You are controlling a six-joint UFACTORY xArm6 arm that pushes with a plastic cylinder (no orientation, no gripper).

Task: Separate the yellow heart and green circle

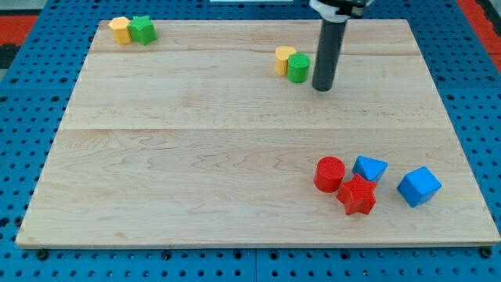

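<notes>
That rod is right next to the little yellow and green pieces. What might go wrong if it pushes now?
1. My tip sits just to the view's right of the green circle, which touches the yellow heart. A push toward the view's left would likely move both together, not part them.
2. Both lie near the board's top edge; a push upward might slide one off.

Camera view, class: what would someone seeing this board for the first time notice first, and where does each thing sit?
The dark rod comes down from the view's top, my tip just right of the green circle, which touches the yellow heart. At the lower right, a red cylinder, red star and two blue blocks form a bright cluster. A yellow block and green block sit together at the top left corner.
</notes>
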